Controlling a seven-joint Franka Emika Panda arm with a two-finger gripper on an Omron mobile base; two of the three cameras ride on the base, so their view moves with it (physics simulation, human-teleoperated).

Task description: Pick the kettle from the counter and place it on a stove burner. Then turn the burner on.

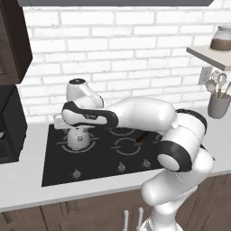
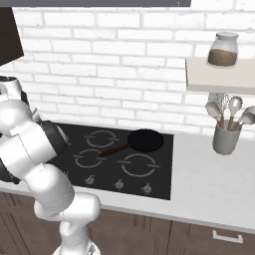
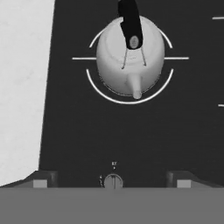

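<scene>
The silver-white kettle [image 3: 127, 61] stands upright inside the big grey ring of the burner [image 3: 127, 101], at the left rear of the black stove [image 1: 103, 160]. Its spout points toward the hand camera and its dark handle [image 3: 130, 22] arches over the top. In the left base view the kettle [image 1: 80, 136] sits just under my forearm. My gripper [image 3: 113, 179] is open and holds nothing. It hangs above the stove's front strip, apart from the kettle, with a small silver knob [image 3: 113, 181] showing between its two fingertips. The light counter [image 3: 22, 87] runs along the stove's left side.
A black frying pan [image 2: 145, 140] lies on the right rear ring, its brown handle pointing left. More silver knobs [image 1: 121, 168] line the stove's front. A grey utensil holder [image 2: 225, 137] stands on the counter at the right, a glass jar [image 2: 222, 50] on the shelf above. A dark appliance [image 1: 9, 126] stands at the left.
</scene>
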